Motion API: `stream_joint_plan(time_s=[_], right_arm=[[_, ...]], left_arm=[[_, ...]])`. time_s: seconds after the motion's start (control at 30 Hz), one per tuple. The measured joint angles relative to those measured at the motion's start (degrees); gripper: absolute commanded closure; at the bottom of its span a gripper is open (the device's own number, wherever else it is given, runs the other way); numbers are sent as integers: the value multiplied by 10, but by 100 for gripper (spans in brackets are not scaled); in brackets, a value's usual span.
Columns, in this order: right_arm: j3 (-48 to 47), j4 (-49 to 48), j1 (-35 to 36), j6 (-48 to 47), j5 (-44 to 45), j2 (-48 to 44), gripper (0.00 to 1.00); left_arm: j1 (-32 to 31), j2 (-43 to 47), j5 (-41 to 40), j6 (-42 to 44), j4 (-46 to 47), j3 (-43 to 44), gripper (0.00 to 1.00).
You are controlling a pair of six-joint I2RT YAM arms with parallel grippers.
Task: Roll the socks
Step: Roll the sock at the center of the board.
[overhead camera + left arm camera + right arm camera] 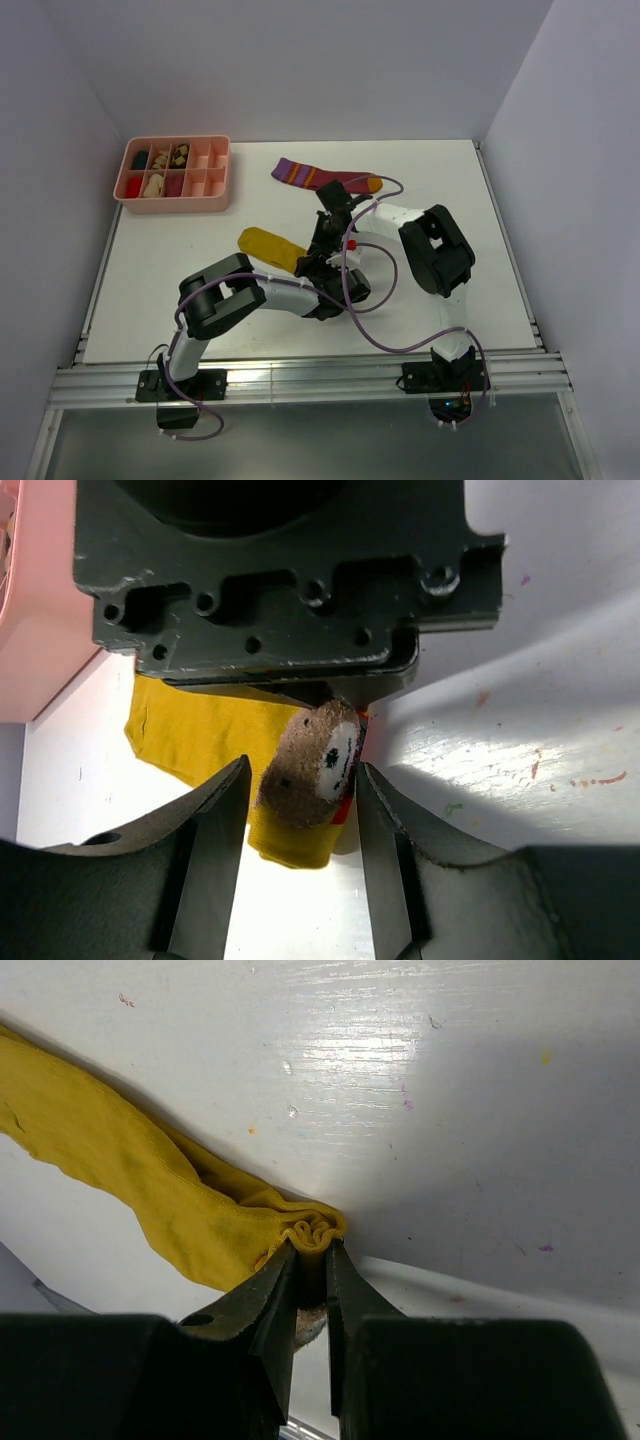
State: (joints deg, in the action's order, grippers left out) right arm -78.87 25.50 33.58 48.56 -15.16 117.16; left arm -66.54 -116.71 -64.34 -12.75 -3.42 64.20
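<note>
White bench (470,1100) carries the yellow sock (150,1200) near its middle. My right fingers (288,1272) are almost closed, pinching its bunched end. My left fingers (228,815) stand half open beside that end, gripping nothing. I should pull the fabric taut and roll evenly.

Tray (175,207) far left, far sock (320,177) behind near sock (268,246)

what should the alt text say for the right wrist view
The right gripper is closed on a bunched fold at one end of a mustard-yellow sock, seen close up. The rest of the sock trails up and to the left across a white table.
</note>
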Motion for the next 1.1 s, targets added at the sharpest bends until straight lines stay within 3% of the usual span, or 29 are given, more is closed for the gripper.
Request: stream_joint_plan(time_s=[0.13,0.23,0.47,0.57,0.67,0.83,1.0,1.1], right_arm=[[0,-1,-2,0,-5,1,100],[0,-2,-3,0,-7,1,100],[3,-7,-6,2,-22,2,100],[9,-18,-7,2,-32,2,100],[25,-39,-9,2,-41,-5,90],[67,-64,-14,7,-53,-35,70],[111,-111,-44,14,-18,-79,51],[139,-141,-66,14,3,-118,48]], left_arm=[[0,-13,-1,-9,-21,9,51],[0,-22,-8,-33,-48,22,60],[1,-23,19,-101,-110,29,99],[4,-16,31,-122,-125,29,99],[17,15,78,-139,-125,12,99],[64,106,236,-154,-98,-45,99],[161,193,417,-196,-66,-110,99],[221,223,510,-222,-33,-150,99]])
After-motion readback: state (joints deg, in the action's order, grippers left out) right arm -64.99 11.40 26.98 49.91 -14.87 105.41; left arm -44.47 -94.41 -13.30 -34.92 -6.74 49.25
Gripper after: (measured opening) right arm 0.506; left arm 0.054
